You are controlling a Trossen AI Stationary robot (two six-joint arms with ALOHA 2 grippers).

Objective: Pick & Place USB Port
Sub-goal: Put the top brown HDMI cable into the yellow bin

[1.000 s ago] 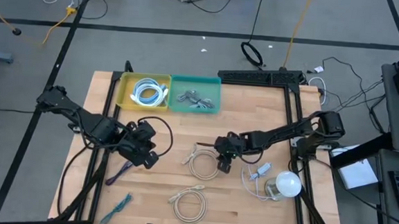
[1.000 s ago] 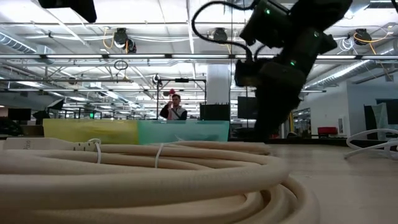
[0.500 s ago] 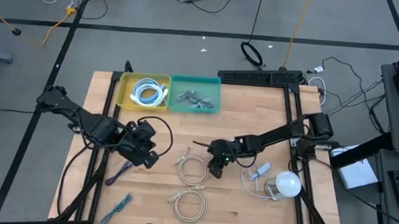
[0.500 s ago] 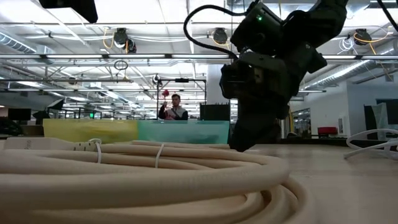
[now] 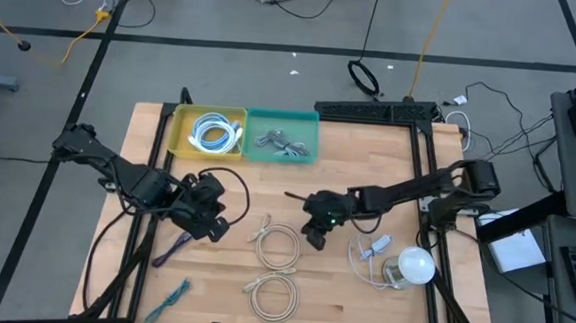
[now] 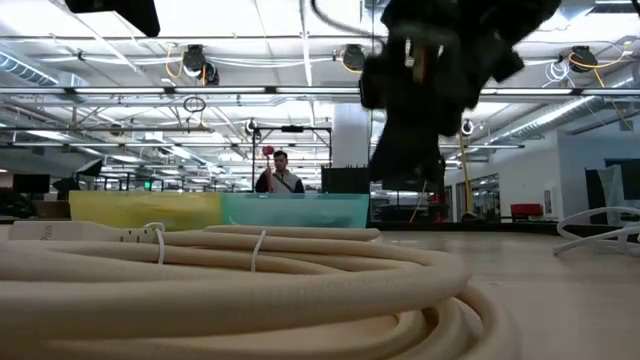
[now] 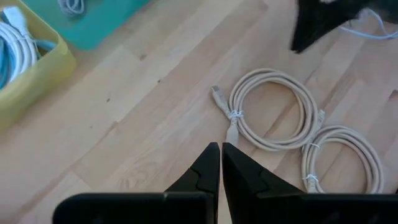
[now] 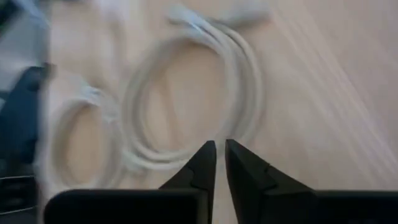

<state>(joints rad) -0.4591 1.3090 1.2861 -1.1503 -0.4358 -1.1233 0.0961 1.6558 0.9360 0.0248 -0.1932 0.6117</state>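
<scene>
Two coiled beige cables lie flat on the table: the upper coil (image 5: 278, 246) (image 7: 270, 109) (image 8: 199, 93) and the lower coil (image 5: 273, 293) (image 7: 345, 158) (image 6: 230, 290). My right gripper (image 5: 313, 238) (image 6: 405, 185) (image 8: 219, 155) hangs above the table just right of the upper coil, shut and holding nothing. My left gripper (image 5: 214, 227) (image 7: 221, 152) waits to the left of the coils, shut and empty. A white cable with a plug (image 5: 371, 253) lies to the right, beside a white round object (image 5: 414, 264).
A yellow bin (image 5: 179, 135) with a white coiled cable and a teal bin (image 5: 314, 143) with small grey parts stand at the far edge. A purple item (image 5: 170, 250) and a teal item (image 5: 172, 297) lie near the left front. Bare wood lies between coils and bins.
My right gripper swept down and toward the table's left against the upper coil, then rose and drew back slightly to the right. The upper coil slid a short way left along the table and lies flat there now. The lower coil stayed put.
</scene>
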